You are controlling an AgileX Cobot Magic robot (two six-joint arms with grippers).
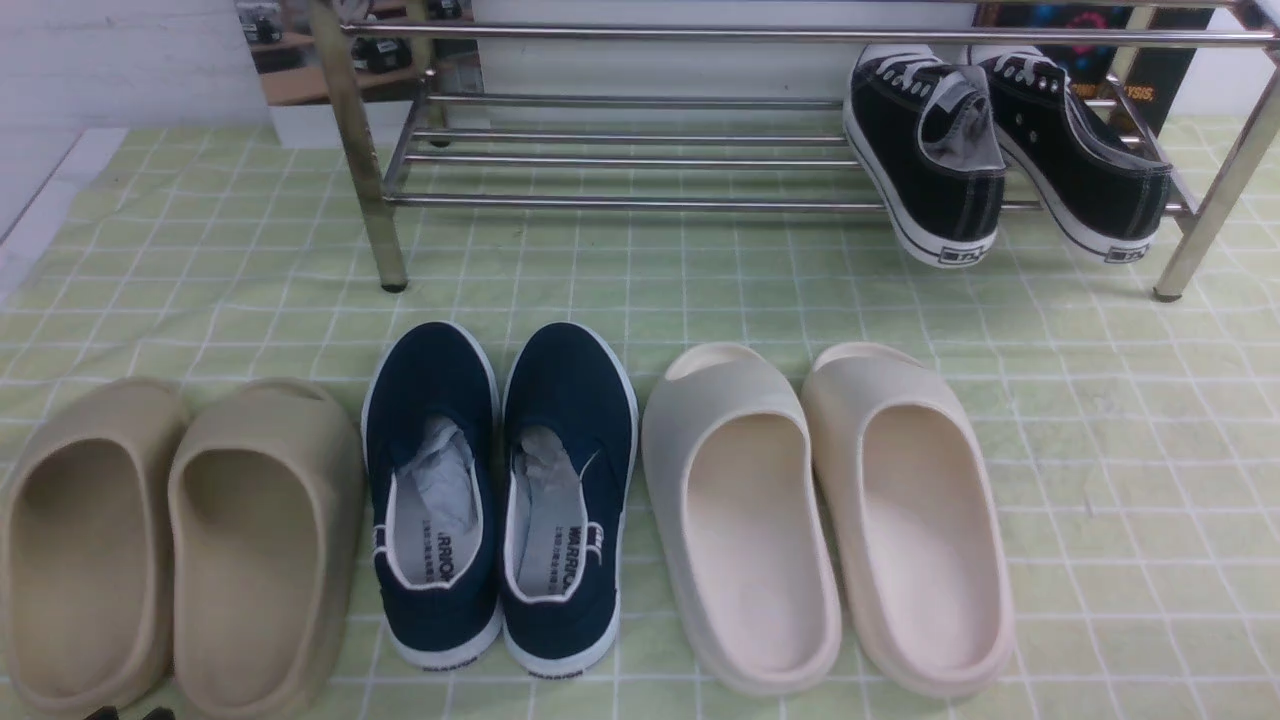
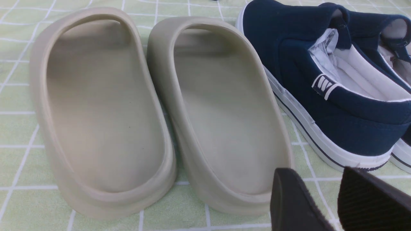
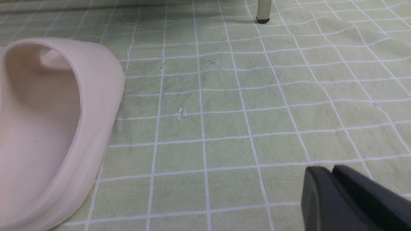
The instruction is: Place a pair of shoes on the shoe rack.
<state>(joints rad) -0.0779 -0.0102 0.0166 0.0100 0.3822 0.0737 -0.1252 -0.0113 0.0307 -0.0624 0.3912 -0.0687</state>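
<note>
Along the near edge of the green-checked worktop [image 1: 1100,450] three pairs stand side by side, toes pointing far: tan rubber slides [image 1: 260,540] on the left, navy canvas slip-on shoes [image 1: 560,400] in the middle, cream rubber slides [image 1: 740,520] on the right. Beyond them stands the chrome tube shoe rack [image 1: 620,201], its lower shelf carrying black lace-up sneakers [image 1: 930,150] at the right end.

The task looks to be at its opening step, since none of the near pairs is lifted. The left gripper [image 2: 316,183] hangs just behind the heels of the tan slides and the left navy shoe, jaws partly apart and holding nothing. The right gripper [image 3: 330,175] sits low over bare cloth to the right of the cream slides, jaws pressed together and empty.

Next, I judge, one pair must be chosen and each shoe pinched at its heel wall. The right gripper needs to open first. The shoes then go far onto the free rails, clear of the upper bar.
</note>
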